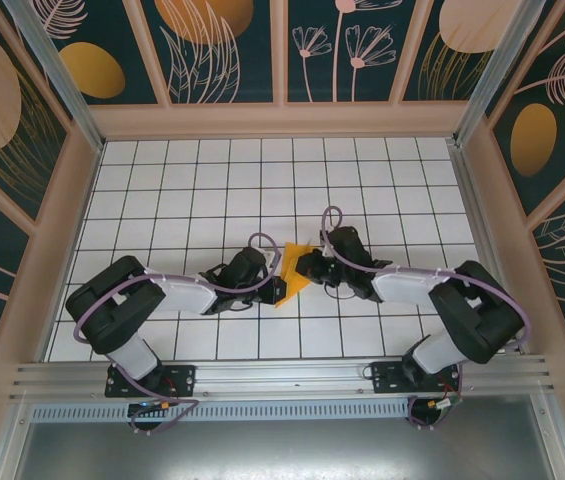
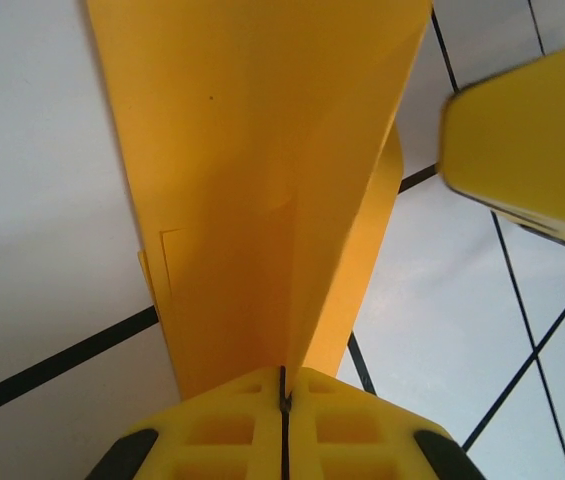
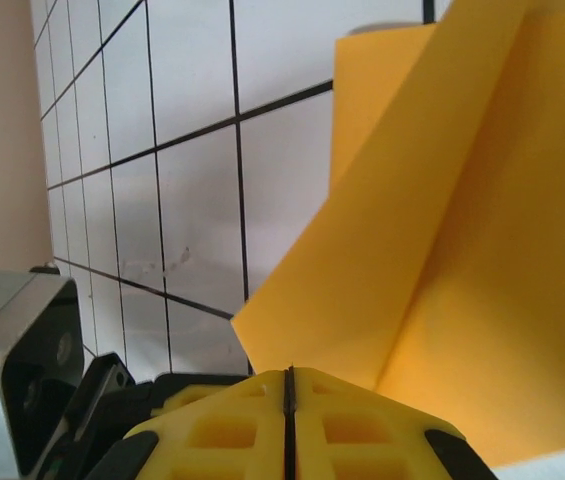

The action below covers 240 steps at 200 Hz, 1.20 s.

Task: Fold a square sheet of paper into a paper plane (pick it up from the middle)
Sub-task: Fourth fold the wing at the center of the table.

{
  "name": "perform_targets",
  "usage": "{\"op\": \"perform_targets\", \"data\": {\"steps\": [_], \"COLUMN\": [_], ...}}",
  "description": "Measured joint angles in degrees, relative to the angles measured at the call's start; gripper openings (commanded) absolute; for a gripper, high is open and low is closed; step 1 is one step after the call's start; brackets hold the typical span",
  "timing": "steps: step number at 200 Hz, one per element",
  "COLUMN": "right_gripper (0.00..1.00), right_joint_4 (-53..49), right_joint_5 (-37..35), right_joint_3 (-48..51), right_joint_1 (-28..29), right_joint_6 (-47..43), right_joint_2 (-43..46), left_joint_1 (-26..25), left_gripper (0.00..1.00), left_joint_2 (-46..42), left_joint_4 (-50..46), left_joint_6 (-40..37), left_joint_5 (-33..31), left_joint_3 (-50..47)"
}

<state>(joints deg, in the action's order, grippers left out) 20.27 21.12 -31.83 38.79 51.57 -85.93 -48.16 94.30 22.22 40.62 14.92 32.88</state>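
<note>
The orange-yellow sheet of paper is folded into a pointed, creased shape and held up between both grippers at mid-table. My left gripper is shut on its near end. In the left wrist view the folded layers rise straight out of the closed left gripper. My right gripper is shut on the paper's right side. In the right wrist view a paper flap runs down into the closed right gripper. One yellow finger of the right gripper shows in the left wrist view.
A white tabletop with a black grid lies under the paper. Beige walls with patterned panels close it in at the back and both sides. Both arms lie low across the near half, and the metal rail runs along the front.
</note>
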Motion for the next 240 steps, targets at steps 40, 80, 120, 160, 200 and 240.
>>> {"op": "perform_targets", "data": {"steps": [40, 80, 120, 160, 200, 240], "right_gripper": [0.11, 0.11, 0.11, 0.11, 0.11, 0.11], "right_joint_4": [1.9, 2.0, 2.3, 2.3, 2.4, 3.1], "right_joint_5": [0.8, 0.9, 0.9, 0.9, 0.8, 1.0], "right_joint_3": [-2.5, -3.0, -3.0, -2.9, -2.4, -1.8], "right_joint_1": [0.0, -0.2, -0.4, -0.5, -0.5, -0.5], "right_joint_6": [0.2, 0.2, 0.2, 0.2, 0.4, 1.2], "right_joint_2": [-4.7, -7.1, -7.6, -7.5, -6.8, -6.7], "left_joint_1": [1.2, 2.4, 3.7, 4.4, 5.6, 6.6], "left_gripper": [0.07, 0.07, 0.07, 0.07, 0.07, 0.08], "left_joint_2": [0.2, 0.3, 1.3, 2.7, 3.4, 5.2], "left_joint_4": [1.6, 2.8, 4.2, 5.0, 6.0, 7.4], "left_joint_6": [1.2, 2.3, 2.8, 3.0, 4.1, 5.4], "left_joint_5": [2.8, 5.2, 7.9, 10.4, 13.1, 16.4], "left_joint_3": [-0.4, -1.4, -1.8, -1.8, -1.7, -1.2]}}
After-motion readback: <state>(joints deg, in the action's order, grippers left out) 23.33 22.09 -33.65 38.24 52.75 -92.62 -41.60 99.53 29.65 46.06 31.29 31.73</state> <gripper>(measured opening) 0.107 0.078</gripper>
